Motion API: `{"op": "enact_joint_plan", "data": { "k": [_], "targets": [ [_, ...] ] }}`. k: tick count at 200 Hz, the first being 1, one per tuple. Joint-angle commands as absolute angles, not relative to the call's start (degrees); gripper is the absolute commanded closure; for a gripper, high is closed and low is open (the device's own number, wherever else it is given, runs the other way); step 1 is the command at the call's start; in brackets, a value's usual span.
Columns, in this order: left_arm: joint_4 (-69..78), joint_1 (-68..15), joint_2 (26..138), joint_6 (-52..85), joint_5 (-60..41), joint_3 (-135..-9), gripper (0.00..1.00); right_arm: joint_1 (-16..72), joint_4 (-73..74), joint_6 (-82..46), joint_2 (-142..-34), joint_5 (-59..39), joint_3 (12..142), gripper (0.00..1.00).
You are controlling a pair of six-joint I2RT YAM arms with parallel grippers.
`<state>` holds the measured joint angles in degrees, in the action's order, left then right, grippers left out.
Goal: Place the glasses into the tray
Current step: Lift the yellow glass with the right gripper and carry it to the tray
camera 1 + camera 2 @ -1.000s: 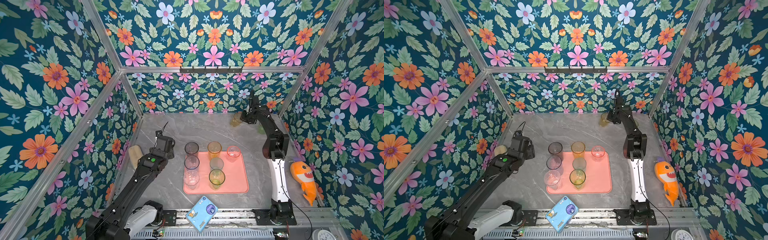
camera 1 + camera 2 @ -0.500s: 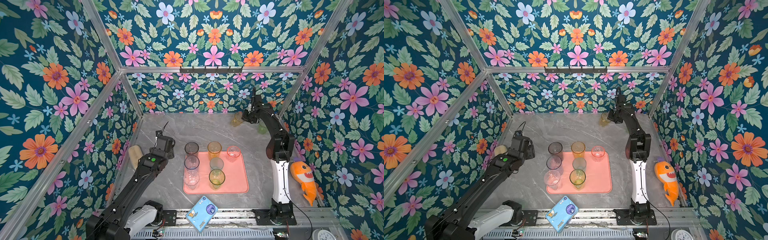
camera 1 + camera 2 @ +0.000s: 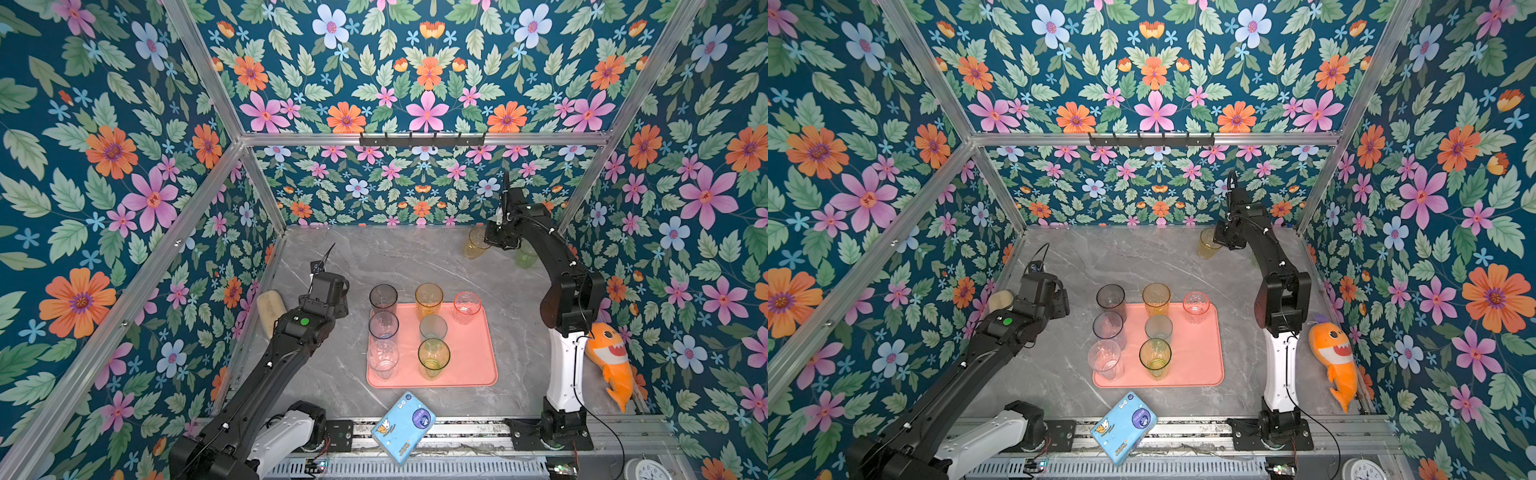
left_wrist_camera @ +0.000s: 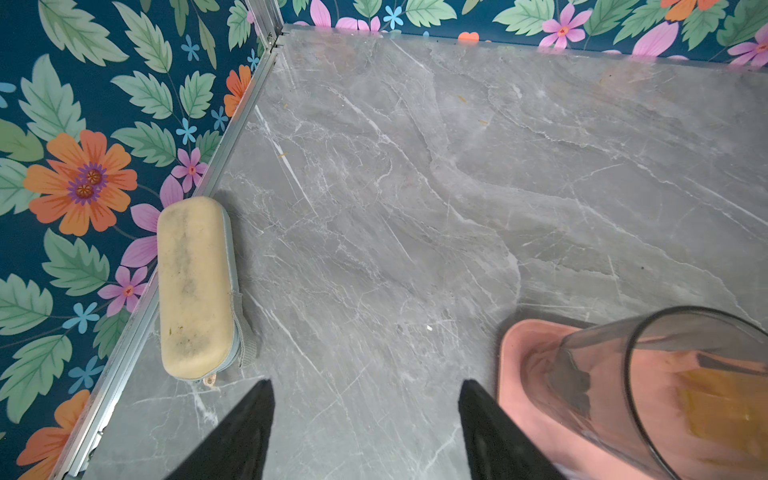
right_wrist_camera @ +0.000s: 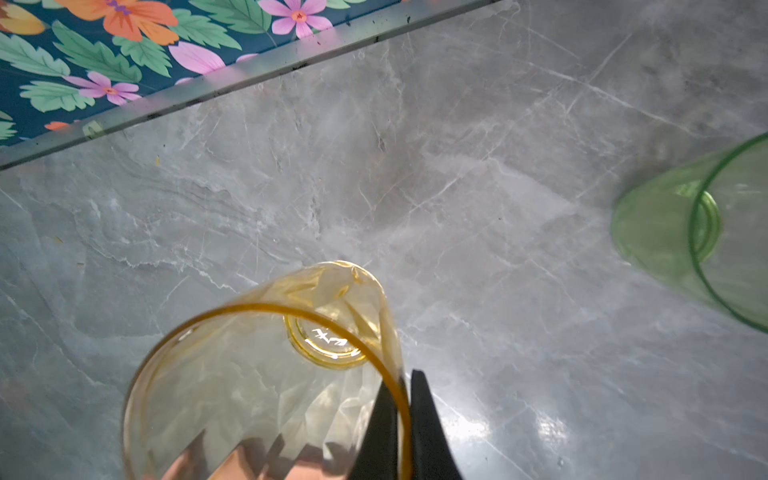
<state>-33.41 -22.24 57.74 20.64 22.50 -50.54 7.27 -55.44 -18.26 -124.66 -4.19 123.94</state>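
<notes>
A robot test booth: floral-papered walls [image 3: 428, 83] on aluminium framing [image 3: 291, 139] enclose a marble-look tabletop [image 3: 395, 257].

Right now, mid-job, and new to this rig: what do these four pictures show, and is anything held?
Two black robot arms work over a grey table. Two pictures look down from overhead; the other two come from a camera on each wrist. Seven tumblers stand on or at the pink tray. The right arm reaches to the far corner, its jaws shut on the rim of the amber tumbler. A green tumbler stands nearby. The left arm holds its jaws open and empty beside the dark smoky tumbler. A beige pouch, a blue packet and a toy shark lie at the edges.
</notes>
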Motion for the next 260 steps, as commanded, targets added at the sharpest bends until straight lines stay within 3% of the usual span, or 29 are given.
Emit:
{"op": "enact_joint_plan", "data": {
  "k": [1, 118, 260],
  "targets": [
    [-33.13, -22.24, 57.22, 20.40, 22.43, -50.29, 0.27, 7.53, -56.21, -18.09, -121.44, -1.91, 120.18, 1.00],
    [-32.70, -22.24, 57.13, 20.08, 21.46, -50.54, 0.27, 7.90, -53.86, -18.96, -103.50, 5.14, 95.71, 1.00],
    [-32.08, -22.24, 56.75, 20.45, 20.08, -50.36, 0.27, 11.08, -49.93, -22.06, -81.04, 6.80, 68.97, 1.00]
  ]
}}
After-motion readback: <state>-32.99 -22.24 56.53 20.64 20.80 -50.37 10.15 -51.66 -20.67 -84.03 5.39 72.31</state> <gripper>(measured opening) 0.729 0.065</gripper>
